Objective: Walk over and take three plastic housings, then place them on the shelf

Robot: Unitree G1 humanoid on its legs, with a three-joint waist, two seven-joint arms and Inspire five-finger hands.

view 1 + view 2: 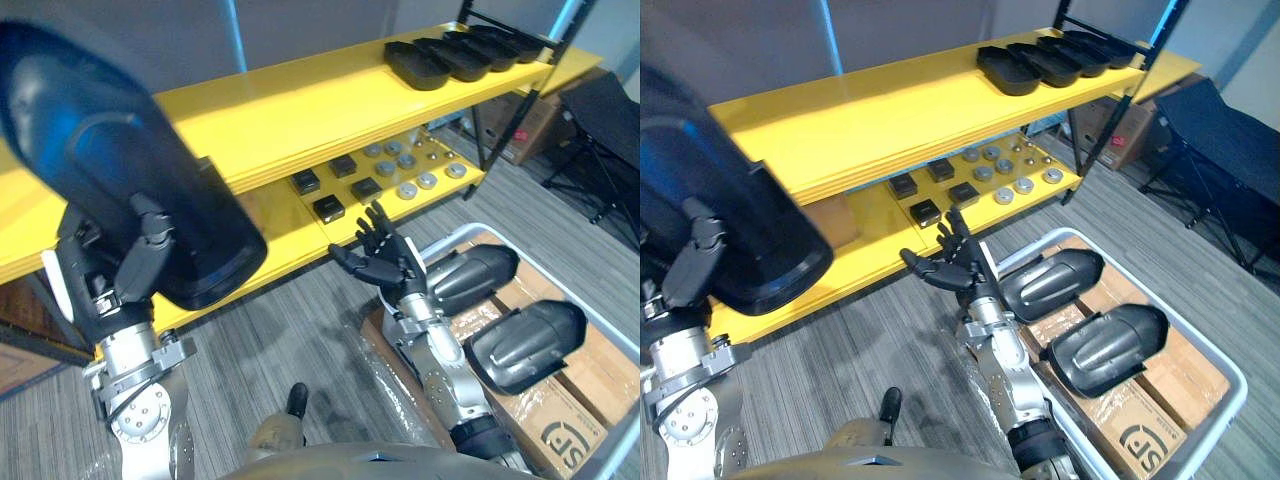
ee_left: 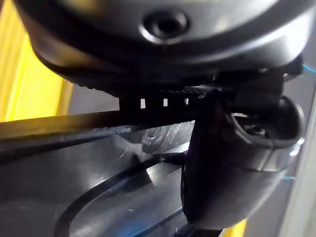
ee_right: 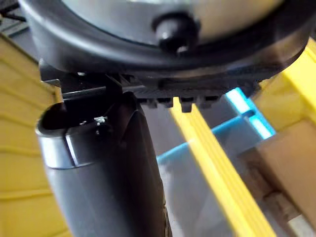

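In the left eye view you see the left hand [image 1: 135,265] clamped on a black housing [image 1: 100,150], raised before the shelf [image 1: 300,105]. A row of housings [image 1: 455,50] lies on its top board (far end). The right hand [image 1: 385,258] hovers before the lower board, fingers spread, holding nothing. Beside it, two more housings [image 1: 470,275] lie in a crate [image 1: 455,236]. In the left wrist view the hand presses against the housing's dark inside. In the right wrist view the shelf's yellow edge runs past the right hand.
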